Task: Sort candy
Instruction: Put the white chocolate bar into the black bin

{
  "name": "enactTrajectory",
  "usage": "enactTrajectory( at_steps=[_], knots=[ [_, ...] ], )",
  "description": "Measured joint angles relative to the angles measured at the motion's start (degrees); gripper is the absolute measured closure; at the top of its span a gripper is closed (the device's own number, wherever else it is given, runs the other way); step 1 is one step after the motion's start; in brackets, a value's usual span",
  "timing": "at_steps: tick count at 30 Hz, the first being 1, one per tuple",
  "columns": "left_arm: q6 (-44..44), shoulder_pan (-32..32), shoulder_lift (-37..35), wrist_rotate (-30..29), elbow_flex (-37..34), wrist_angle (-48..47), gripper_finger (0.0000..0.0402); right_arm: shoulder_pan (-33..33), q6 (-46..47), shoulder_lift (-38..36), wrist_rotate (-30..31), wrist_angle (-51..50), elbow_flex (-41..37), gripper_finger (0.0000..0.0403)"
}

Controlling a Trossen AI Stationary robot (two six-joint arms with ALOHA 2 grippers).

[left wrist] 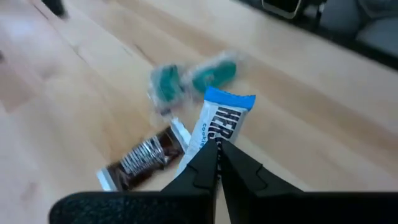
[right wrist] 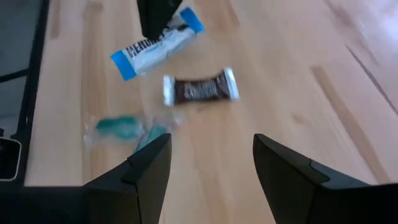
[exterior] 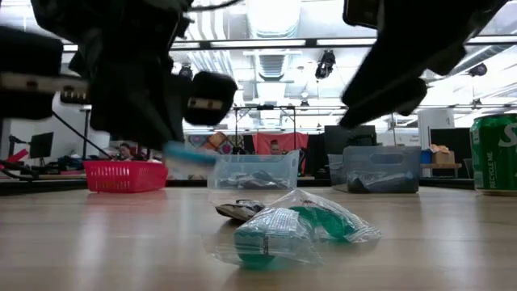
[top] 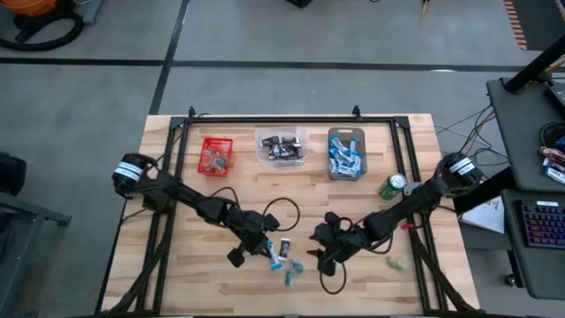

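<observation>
- Left claw (left wrist: 216, 152): I see it pinched tight on one end of the blue-and-white candy (left wrist: 219, 127), at the near middle of the desk (top: 177, 265).
- Blue-and-white candy: gripped at its lower end, its blue-tipped far end pointing away from my left claw; in the low view it hangs clear of the desk.
- Dark brown candy (left wrist: 144, 157): flat on the desk just beside my left claw's tips, close to the held bar.
- Green candy in clear wrap (left wrist: 194, 79): on the desk just beyond the held bar, near but apart from it.
- Right claw (right wrist: 211, 163): fingers half open, holding nothing, hovering over the desk; the dark brown candy lies ahead of its gap, the green candy off by one finger.
- Red bin (top: 216, 155), clear bin (top: 282, 146), grey bin (top: 346, 153): in a row at the desk's far edge, well apart from both claws.
- Green can (top: 392, 185): upright beside the right arm.
</observation>
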Motion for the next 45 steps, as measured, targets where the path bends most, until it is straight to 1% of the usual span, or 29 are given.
enactTrajectory(
  at_steps=[3,7,10,13,15,20,24,27,33,35,39,42,45],
  knots=[
    [-1.2,0.0,-1.7,-0.2,0.0,1.5,0.0401,0.0,-5.5,1.5,0.8,5.5,0.0,0.0188],
    [-6.1,0.1,-3.4,-3.5,0.0,7.8,0.0401,0.0,-17.8,4.9,5.0,16.1,0.0,0.0188],
    [-8.6,0.1,-4.4,-4.3,0.2,9.1,0.0401,0.0,-26.4,7.5,6.3,23.0,0.0,0.0188],
    [-10.7,0.1,-4.4,-7.2,0.2,8.8,0.0401,0.0,-30.8,9.2,9.0,26.1,0.0,0.0188],
    [-11.9,0.1,-4.2,-8.7,0.2,9.2,0.0401,0.0,-32.6,9.4,11.2,26.2,0.0,0.0188],
    [-13.4,0.2,-3.5,-11.9,0.2,10.0,0.0401,0.0,-35.7,9.5,11.5,26.4,0.5,0.0188],
    [-14.3,0.3,-3.5,-14.0,0.3,12.9,0.0401,-0.1,-36.8,9.5,11.6,26.3,1.3,0.0188],
    [-14.4,0.3,-3.5,-14.3,0.3,14.3,0.0401,-0.6,-36.1,9.5,12.1,25.9,1.6,0.0188],
    [-14.7,0.3,-3.5,-14.3,0.3,12.8,0.0401,-1.4,-32.4,9.5,12.2,25.5,1.6,0.0188],
    [-14.7,0.3,-3.6,-14.3,0.3,10.6,0.0401,-1.4,-31.6,9.5,11.3,24.1,1.5,0.0188],
    [-14.8,-0.1,-4.2,-12.9,0.3,3.6,0.0401,-1.4,-31.1,10.8,6.3,24.0,1.5,0.0188],
    [-16.8,-0.3,-4.7,-12.5,0.3,-3.3,0.0401,-2.0,-31.1,13.0,6.2,26.1,1.5,0.0188],
    [-19.8,-0.9,-6.7,-11.9,0.3,-12.5,0.0401,-3.8,-29.5,14.6,6.3,27.7,1.5,0.0188]
  ],
)
